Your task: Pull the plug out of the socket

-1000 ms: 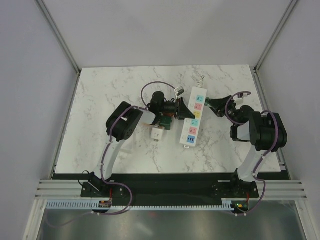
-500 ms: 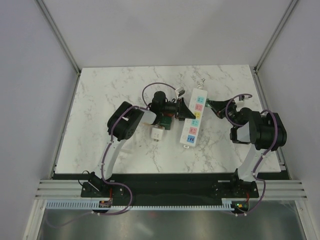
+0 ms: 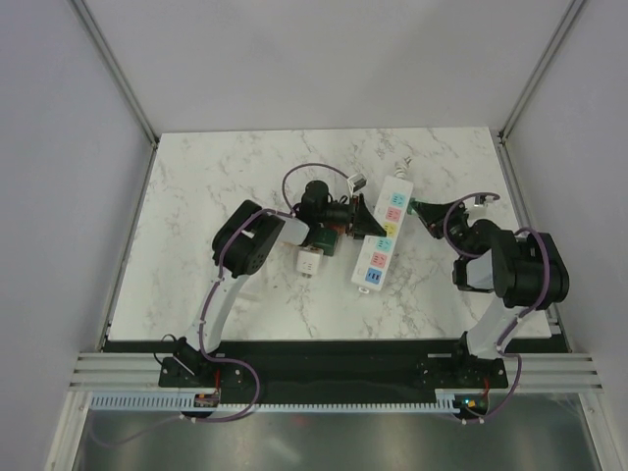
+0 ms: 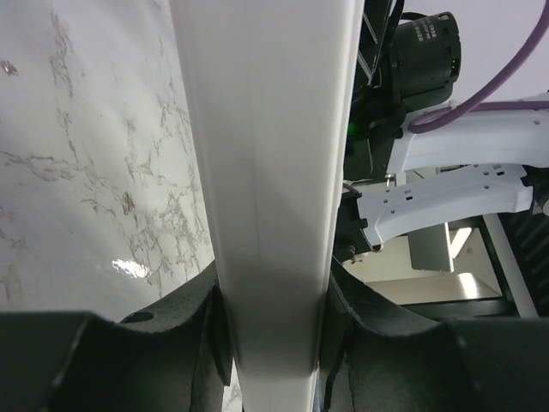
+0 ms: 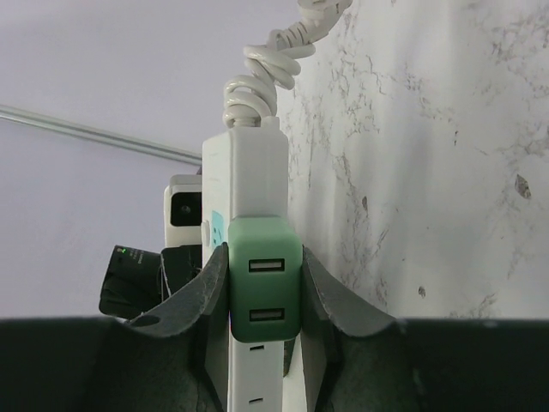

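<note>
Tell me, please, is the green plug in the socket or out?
In: the right wrist view shows the green plug seated against the socket, the right pincer gripping it.

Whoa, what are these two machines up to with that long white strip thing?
Two robot arms are working on a white power strip on a marble table. The left hand is clamped across the strip's body, bracing it. The right hand is closed on a green plug with two USB ports, which looks seated in the strip near its corded end. So the plug is gripped but not yet pulled free.
</note>
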`<state>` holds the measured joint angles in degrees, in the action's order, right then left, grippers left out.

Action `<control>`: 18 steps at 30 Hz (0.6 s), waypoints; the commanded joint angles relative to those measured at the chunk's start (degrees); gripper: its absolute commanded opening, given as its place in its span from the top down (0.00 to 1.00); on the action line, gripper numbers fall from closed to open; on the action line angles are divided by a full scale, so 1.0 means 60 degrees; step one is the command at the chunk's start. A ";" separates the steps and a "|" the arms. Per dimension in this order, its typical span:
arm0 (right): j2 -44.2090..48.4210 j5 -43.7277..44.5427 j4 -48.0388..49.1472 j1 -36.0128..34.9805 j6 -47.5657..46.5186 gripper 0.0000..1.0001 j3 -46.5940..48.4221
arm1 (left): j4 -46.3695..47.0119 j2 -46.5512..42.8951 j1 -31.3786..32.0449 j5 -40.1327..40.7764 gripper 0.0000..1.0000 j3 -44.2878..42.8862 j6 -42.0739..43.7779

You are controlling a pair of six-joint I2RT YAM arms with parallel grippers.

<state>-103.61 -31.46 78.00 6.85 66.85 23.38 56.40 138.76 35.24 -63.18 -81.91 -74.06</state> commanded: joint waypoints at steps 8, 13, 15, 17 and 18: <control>0.3849 0.3732 -0.4381 -0.0087 -0.3934 1.00 -0.0265 | 0.1163 -0.0626 -0.0147 0.0334 0.98 -0.0718 0.0916; 0.3370 0.2041 -0.2957 -0.0029 -0.3556 1.00 -0.0204 | 0.1772 -0.0495 -0.0147 0.0291 0.98 -0.0763 0.0350; 0.2684 0.1132 -0.0740 -0.0029 -0.2637 1.00 -0.0219 | 0.2112 -0.0480 -0.0146 0.0203 0.98 -0.0777 0.0084; 0.2212 0.0002 0.1097 -0.0029 -0.1742 1.00 -0.0321 | 0.2362 -0.0582 -0.0147 0.0188 0.98 -0.0690 -0.0034; 0.1848 -0.0218 0.2601 0.0000 -0.1375 1.00 -0.0336 | 0.2464 -0.0684 -0.0147 0.0173 0.98 -0.0646 -0.0063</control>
<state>-88.25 -25.91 68.36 6.04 55.94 21.47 61.78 138.72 35.44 -62.94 -84.40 -72.40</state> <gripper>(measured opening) 0.362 0.429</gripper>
